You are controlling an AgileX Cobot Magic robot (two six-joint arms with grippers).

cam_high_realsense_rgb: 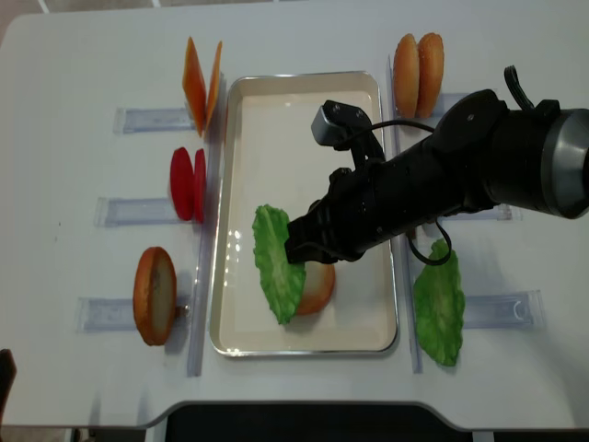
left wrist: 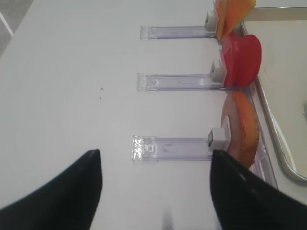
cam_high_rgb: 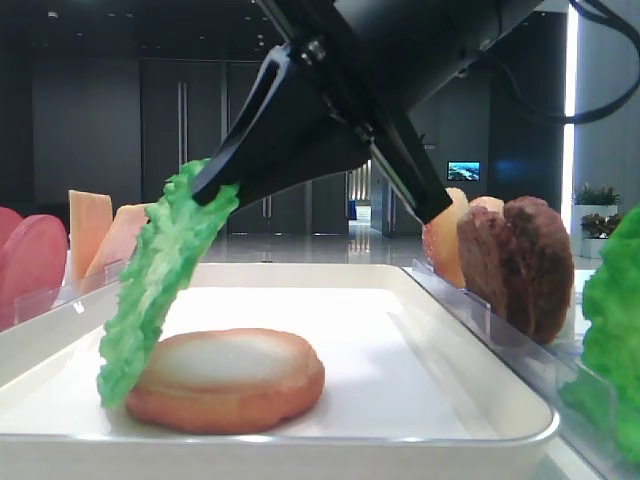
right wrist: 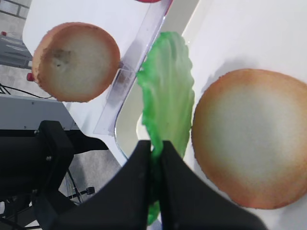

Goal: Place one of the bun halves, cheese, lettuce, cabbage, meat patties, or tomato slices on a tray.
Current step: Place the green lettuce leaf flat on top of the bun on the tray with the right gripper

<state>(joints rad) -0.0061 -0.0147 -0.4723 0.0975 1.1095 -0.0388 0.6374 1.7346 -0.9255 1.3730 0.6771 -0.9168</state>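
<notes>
My right gripper [right wrist: 156, 153] is shut on the upper edge of the bright green lettuce [right wrist: 168, 91]. The lettuce [cam_high_rgb: 160, 280] hangs steeply tilted inside the white tray [cam_high_rgb: 400, 300], its lower end down by the left edge of a bun half [cam_high_rgb: 225, 378] lying pale face up on the tray floor. From above, the lettuce [cam_high_realsense_rgb: 276, 262] overlaps the left side of that bun half [cam_high_realsense_rgb: 319, 285], and the right gripper [cam_high_realsense_rgb: 296, 247] reaches in from the right. My left gripper [left wrist: 156, 158] stands open over bare table left of the tray, holding nothing.
Clear holders [left wrist: 172, 147] left of the tray carry cheese [cam_high_realsense_rgb: 201, 83], tomato slices [cam_high_realsense_rgb: 189, 182] and a bun half [cam_high_realsense_rgb: 154, 295]. On the right stand two bun halves [cam_high_realsense_rgb: 419, 63], meat patties [cam_high_rgb: 525, 265] and a second lettuce leaf [cam_high_realsense_rgb: 439, 308].
</notes>
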